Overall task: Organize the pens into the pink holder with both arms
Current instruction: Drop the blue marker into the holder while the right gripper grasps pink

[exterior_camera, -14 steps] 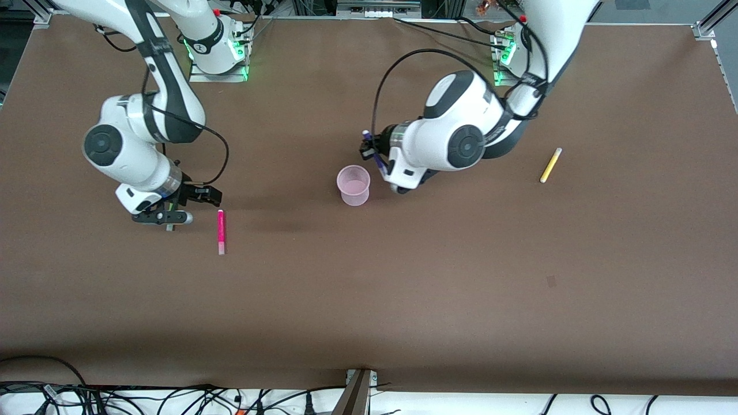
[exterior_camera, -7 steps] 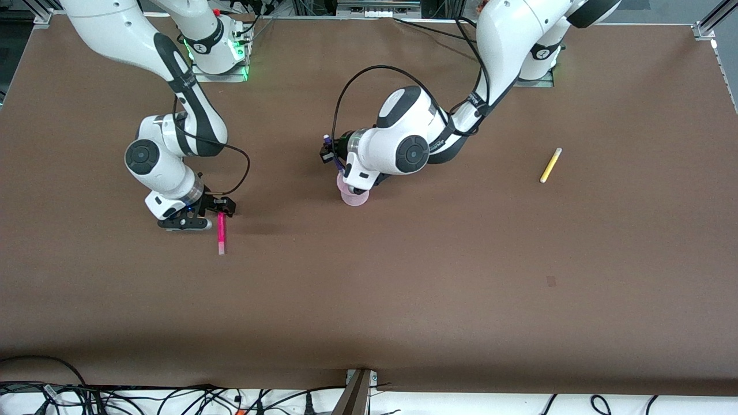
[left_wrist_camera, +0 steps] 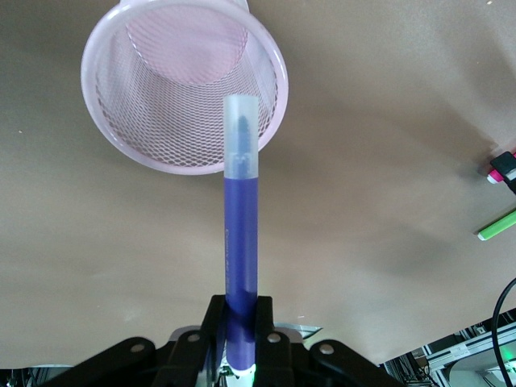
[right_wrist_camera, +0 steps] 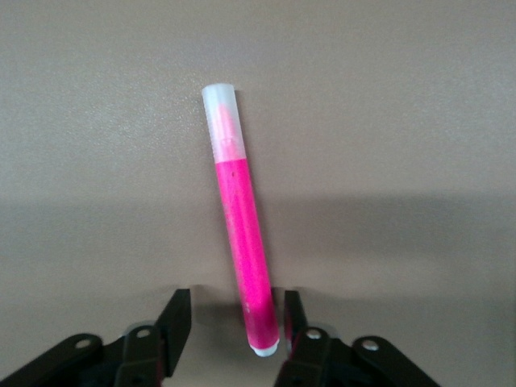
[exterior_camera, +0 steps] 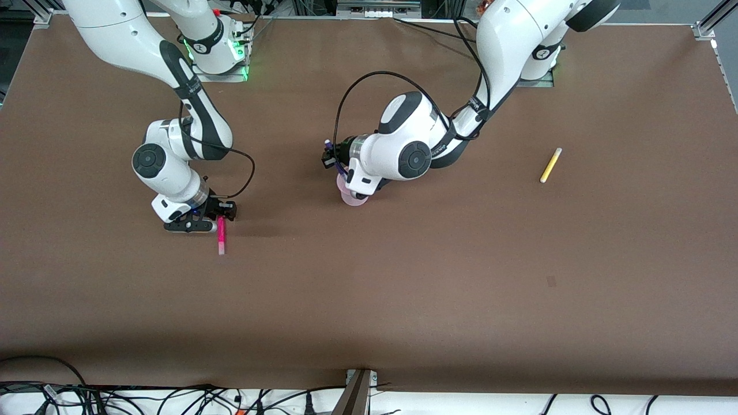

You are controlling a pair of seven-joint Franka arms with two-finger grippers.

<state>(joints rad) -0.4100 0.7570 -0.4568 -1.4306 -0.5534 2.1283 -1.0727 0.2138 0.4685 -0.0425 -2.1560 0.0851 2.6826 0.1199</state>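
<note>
Purple pen [left_wrist_camera: 240, 234] (clamped by left gripper [left_wrist_camera: 239, 322]) over pink holder [left_wrist_camera: 129, 137].

Front view: the left arm's wrist covers most of the pink holder [exterior_camera: 349, 197] — only its lower wall shows. Left wrist view: the green pen [left_wrist_camera: 497, 226] and a magenta pen [left_wrist_camera: 503, 167] are cut off at the frame edge.
</note>
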